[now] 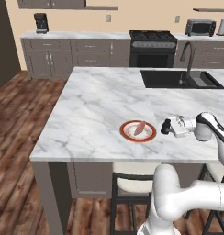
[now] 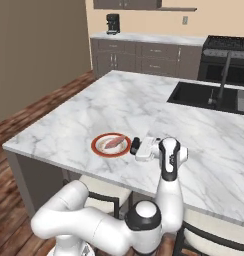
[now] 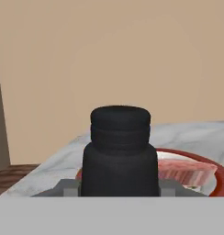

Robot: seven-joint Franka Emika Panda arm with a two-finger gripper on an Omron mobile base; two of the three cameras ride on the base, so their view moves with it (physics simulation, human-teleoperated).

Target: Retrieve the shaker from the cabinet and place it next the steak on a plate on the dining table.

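Marble dining table (image 1: 95,105), claw (image 1: 165,126) gripping shaker (image 3: 119,151)

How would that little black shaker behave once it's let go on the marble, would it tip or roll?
The shaker looks rigid and probably light, since the pincer carries it easily. Its wide body under a narrower top suggests it stands steadily upright. Knocked onto its round side, it would likely roll on the smooth dining table.

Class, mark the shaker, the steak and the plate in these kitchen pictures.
shaker (image 3: 119,156): hand view, on its black body.
steak (image 1: 140,127): left base view, middle of the meat.
plate (image 1: 126,135): left base view, on its red rim.
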